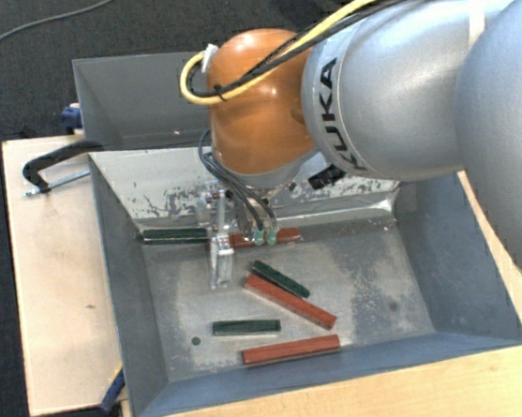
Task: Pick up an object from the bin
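Observation:
My gripper (220,253) hangs low over the back middle of the bin, just under the orange wrist cover. Beside it to the left, along the back wall, lies a dark green stick (174,235). A red stick (281,236) lies along the same wall on its right, partly hidden behind the gripper. Just in front and to the right, a short dark green stick (282,279) rests against a longer red stick (291,302), both lying at a slant. I cannot see anything held in the gripper.
Nearer the front wall lie another dark green stick (246,326) and a red stick (290,348), both roughly level. The big silver arm covers the bin's back right corner. Bare floor shows at the left and right of the bin.

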Robot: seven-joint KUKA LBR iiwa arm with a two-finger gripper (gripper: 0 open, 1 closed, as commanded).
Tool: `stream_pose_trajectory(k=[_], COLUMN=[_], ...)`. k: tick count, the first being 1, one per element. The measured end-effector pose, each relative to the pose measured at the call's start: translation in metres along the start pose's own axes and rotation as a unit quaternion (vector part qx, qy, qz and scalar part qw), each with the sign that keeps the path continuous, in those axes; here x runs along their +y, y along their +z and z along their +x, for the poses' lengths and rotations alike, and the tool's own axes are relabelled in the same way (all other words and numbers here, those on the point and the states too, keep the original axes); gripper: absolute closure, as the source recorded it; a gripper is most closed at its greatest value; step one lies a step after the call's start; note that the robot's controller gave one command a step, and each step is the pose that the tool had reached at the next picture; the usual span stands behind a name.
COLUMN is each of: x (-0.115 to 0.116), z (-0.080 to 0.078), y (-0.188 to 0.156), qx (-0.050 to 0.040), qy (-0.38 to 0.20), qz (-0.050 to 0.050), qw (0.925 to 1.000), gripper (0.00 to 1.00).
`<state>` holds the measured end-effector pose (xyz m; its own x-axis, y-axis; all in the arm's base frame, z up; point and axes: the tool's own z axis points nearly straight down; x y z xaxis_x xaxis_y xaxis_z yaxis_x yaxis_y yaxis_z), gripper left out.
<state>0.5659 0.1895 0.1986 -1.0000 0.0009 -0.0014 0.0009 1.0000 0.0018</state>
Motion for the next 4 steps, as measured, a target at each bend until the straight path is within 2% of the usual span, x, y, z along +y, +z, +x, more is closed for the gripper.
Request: stream_pose_trajectory(k=[1, 2, 3, 4], x=[-0.047, -0.015, -0.017, -0.051], z=[0.04, 0.071, 0.072, 0.051], y=[0.131, 0.127, 0.128, -0.013], qx=[0.0038, -0.001, 0.0006, -0.0065], qy=[-0.1, -0.145, -0.144, -0.105], qz=[0.001, 0.0, 0.0, 0.0], qw=[0.995, 0.9894, 0.9896, 0.9945], gripper=[0.0, 0.0, 1.0, 1.0])
